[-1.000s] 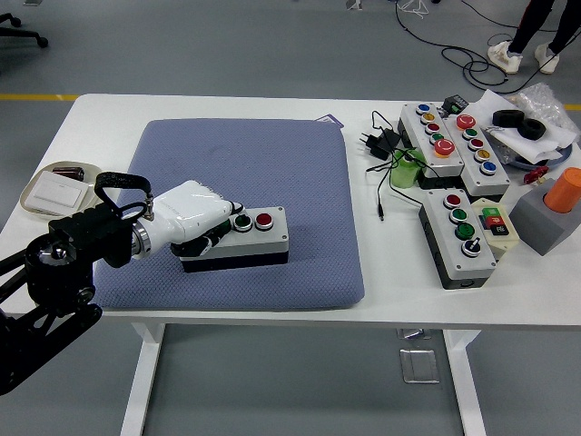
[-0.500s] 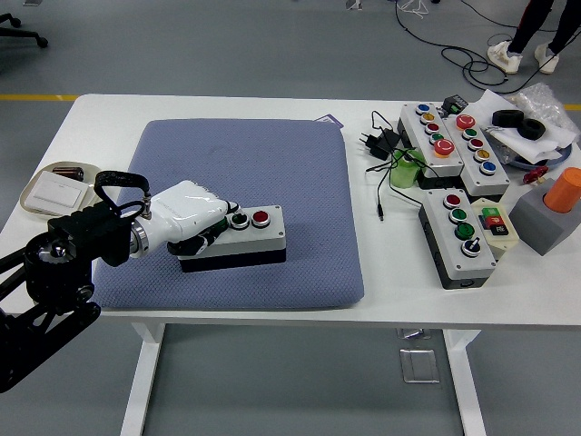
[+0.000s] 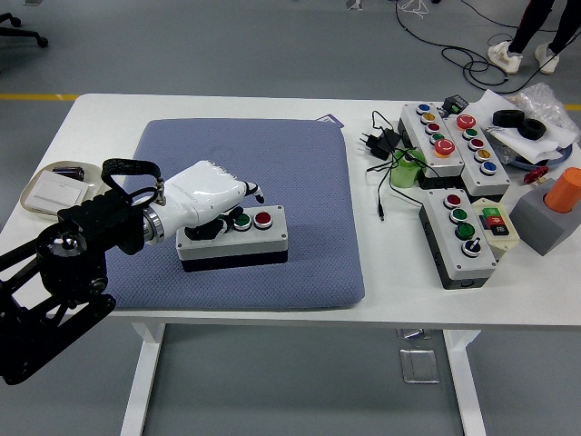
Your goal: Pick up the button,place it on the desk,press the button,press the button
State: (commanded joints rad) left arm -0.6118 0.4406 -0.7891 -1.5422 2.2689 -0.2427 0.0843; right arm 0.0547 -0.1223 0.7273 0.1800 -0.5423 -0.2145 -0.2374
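A grey button box lies on the blue cushion, with a green button and a red button showing on its right half. My left hand, white with a black arm, hovers over the box's left half. Its fingers are curled, with the fingertips just above and beside the green button. It grips nothing, and the box's left end shows beneath the palm. My right hand is out of view.
At the right stand several other button boxes, a black plug with cable, a green cup and a grey block with an orange cap. A tray with a white switch sits at the left edge. A person's legs show top right.
My left hand has risen up and to the right, above the green button. The box rests on the cushion, nudged slightly right.
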